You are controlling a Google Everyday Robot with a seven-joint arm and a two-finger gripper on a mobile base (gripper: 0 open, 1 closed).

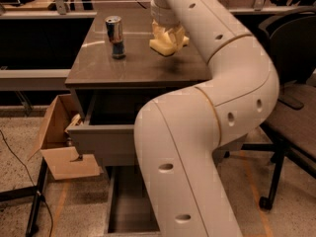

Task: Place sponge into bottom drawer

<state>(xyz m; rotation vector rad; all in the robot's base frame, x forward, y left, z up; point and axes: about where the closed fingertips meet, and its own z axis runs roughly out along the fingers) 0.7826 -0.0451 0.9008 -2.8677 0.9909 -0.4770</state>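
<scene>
gripper (pixel 168 33) is sitting over the middle of the cabinet top (pixel 133 70), clamping the sponge (pixel 165 46). The sponge is hanging just clear of the surface, with its shadow showing underneath. Grab phase looks done to me; the transfer is what's left.

Risks I'm seeing:
- The bottom drawer (pixel 131 204) is lying open at floor level, well below and in front of the sponge. The upper drawer (pixel 101 139) is also standing open and overhanging the back part of it. A straight drop from the cabinet edge is likely landing the sponge in the wrong drawer.
- Only the front strip of the bottom drawer floor is showing. The robot's own arm (pixel 197 147) is blocking its right side, so aiming there is partly blind.
- The wrist is going to have to dip past the upper drawer's front lip, so a snag there is plausible.
- The foam is looking squashed in the grip. Soft stuff like that can be creeping out during a long swing, or sticking on release and bouncing off the low side wall onto the floor.
- The slim drink can (pixel 115 36) is standing to the left, near but apart. A leftward sweep is risking a knock-over.
- The office chair (pixel 296 107) is crowding the elbow on the right, and the cardboard box (pixel 59 132) is sitting just beside the drawers on the left.
</scene>
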